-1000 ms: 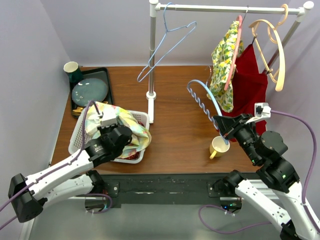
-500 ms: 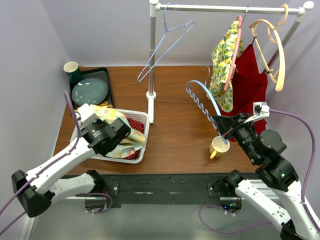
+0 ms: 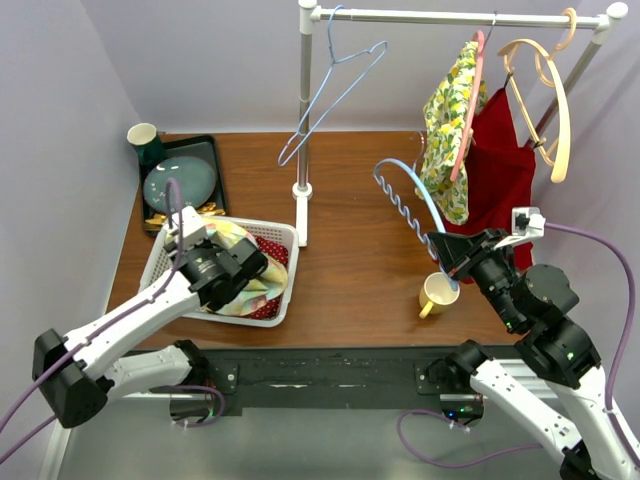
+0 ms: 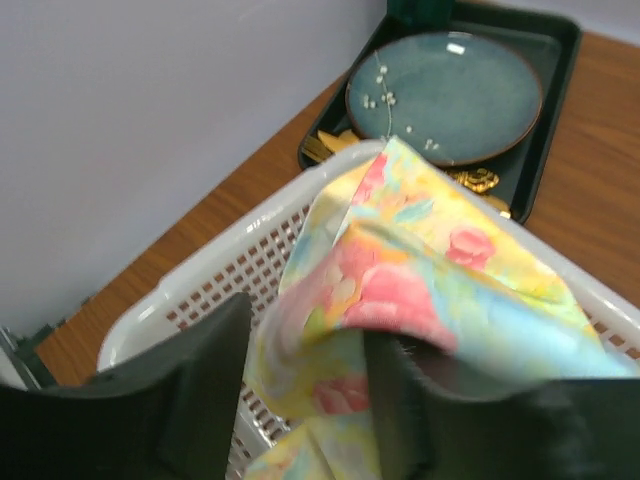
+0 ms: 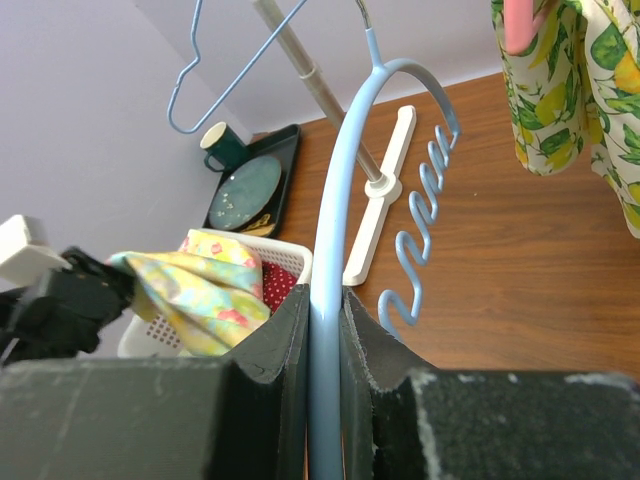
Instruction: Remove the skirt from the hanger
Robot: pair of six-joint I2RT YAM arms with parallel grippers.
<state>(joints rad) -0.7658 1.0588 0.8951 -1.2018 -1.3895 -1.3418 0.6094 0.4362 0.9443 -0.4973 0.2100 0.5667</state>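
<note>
We find the left claw letting go of a fold of the floral skirt, over the white basket by the worktop's near-left corner. The right claw grips the blue hanger — bare.

You had a brown wood-grain table boxed in by plain lavender walls: back wall, left wall, right wall. Light was soft and even, with no hard shadows on the wood. A white garment rack stood on the table, its upright pole rising from a flat white base and its top bar running right. A black rail ran along the near edge. The floor below looked grey.
</note>
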